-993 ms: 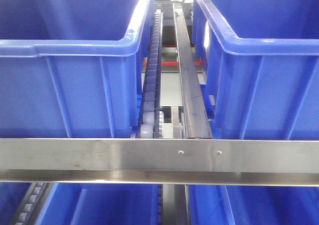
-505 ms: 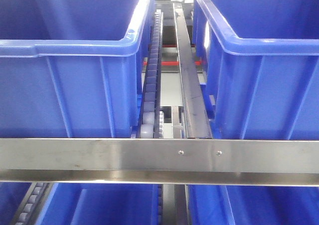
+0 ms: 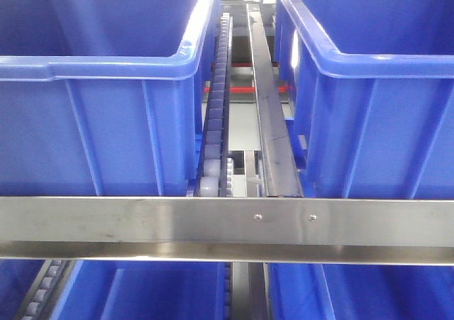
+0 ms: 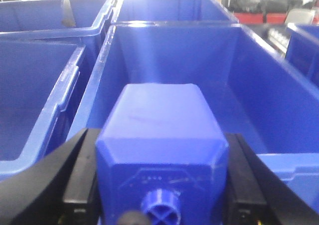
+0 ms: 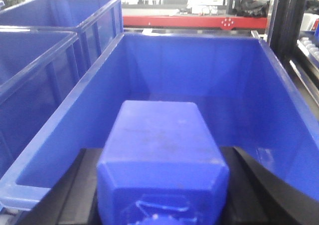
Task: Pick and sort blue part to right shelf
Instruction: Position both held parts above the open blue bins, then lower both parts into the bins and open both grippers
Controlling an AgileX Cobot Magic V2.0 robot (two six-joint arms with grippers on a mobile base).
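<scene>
In the left wrist view a blue part (image 4: 159,130) with sloped shoulders and a round cross-marked cap sits between black fingers (image 4: 79,177). My left gripper (image 4: 158,152) is shut on it, above a blue bin (image 4: 271,103). The right wrist view shows a second blue part (image 5: 162,142), its cap end cut off by the frame edge. My right gripper (image 5: 162,162) is shut on that one, over another blue bin (image 5: 189,60). The front view shows the right shelf by its steel front rail (image 3: 142,224); neither gripper appears there.
On the shelf a blue bin (image 3: 92,121) stands at the left and another (image 3: 383,121) at the right. A roller track (image 3: 216,107) and a steel guide (image 3: 269,121) run between them. More blue bins (image 4: 30,100) sit beside the left gripper.
</scene>
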